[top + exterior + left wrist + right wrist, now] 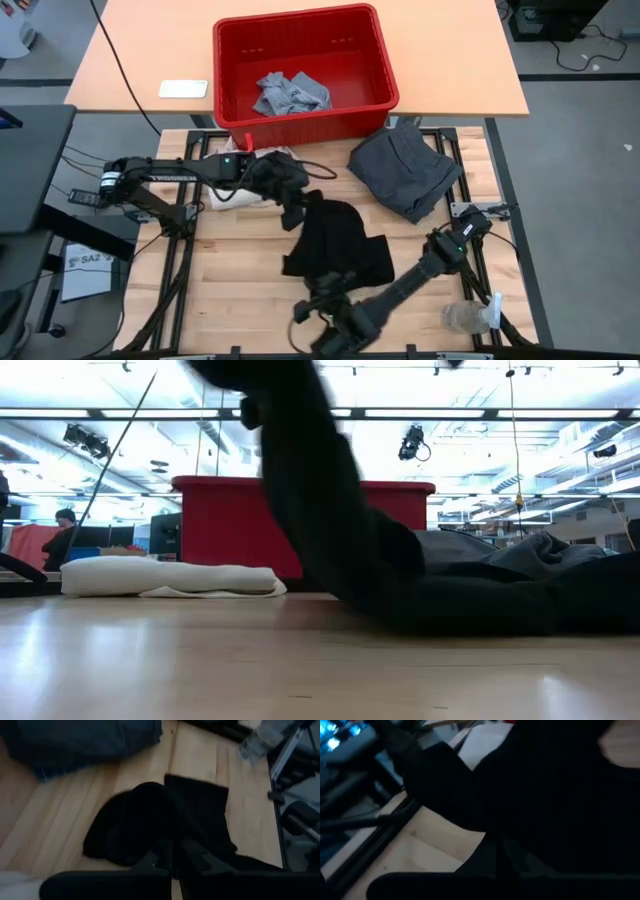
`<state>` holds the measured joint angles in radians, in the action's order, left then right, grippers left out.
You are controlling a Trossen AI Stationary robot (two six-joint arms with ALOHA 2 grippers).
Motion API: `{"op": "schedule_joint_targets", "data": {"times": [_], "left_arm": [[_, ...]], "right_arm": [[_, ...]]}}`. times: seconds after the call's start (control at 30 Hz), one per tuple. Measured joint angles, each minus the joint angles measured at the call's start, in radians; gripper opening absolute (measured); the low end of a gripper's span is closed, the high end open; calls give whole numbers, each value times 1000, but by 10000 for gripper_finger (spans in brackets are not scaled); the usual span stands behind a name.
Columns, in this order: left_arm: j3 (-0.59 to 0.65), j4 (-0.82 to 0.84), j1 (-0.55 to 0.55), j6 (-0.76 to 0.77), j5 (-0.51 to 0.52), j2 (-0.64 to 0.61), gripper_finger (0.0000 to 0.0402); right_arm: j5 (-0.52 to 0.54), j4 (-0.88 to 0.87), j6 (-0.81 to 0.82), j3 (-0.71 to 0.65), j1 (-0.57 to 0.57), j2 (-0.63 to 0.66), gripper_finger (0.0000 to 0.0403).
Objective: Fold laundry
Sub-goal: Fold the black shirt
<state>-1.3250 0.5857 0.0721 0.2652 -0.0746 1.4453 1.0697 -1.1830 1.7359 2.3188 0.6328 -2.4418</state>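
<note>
The soft black cloth garment (338,242) hung over the middle of the wooden table (240,290). The left gripper (297,205) pinched its far edge, the right gripper (322,305) its near edge. To fold well, both should keep firm pinches and move together, so the cloth hangs flat.

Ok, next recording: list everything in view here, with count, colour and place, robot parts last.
black garment: 1, black, above table centre, held at two edges
dark grey garment: 1, dark grey, table's far right
light grey garment: 1, light grey, inside bin
red bin: 1, red, far desk edge
cream cloth bag: 1, cream, under left arm
plastic bottle: 1, clear, near right corner
white flat object: 1, white, desk left of bin
left hand: shut on black garment's far edge
right hand: shut on its near edge
</note>
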Motion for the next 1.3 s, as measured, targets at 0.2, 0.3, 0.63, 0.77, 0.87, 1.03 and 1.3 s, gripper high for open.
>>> {"op": "schedule_joint_targets", "data": {"times": [0.2,0.3,0.63,0.77,0.87,1.03,1.3], "left_arm": [[-7,-139,-45,21,21,109,13],[-7,-220,-67,39,28,174,13],[-8,-296,-64,87,46,273,13],[-10,-313,-63,82,69,272,13],[-10,-314,-59,82,81,272,13],[-9,-307,-59,57,90,272,13],[-9,-345,-61,22,144,272,13]], "right_arm": [[-75,-214,323,0,57,3,7],[-128,-208,333,0,65,14,7],[-312,-369,379,0,106,132,7],[-468,-385,259,-59,91,210,7],[-605,-388,188,-151,54,265,7],[-755,-384,109,-262,-2,380,7],[-837,-380,360,-567,-16,588,7]]}}
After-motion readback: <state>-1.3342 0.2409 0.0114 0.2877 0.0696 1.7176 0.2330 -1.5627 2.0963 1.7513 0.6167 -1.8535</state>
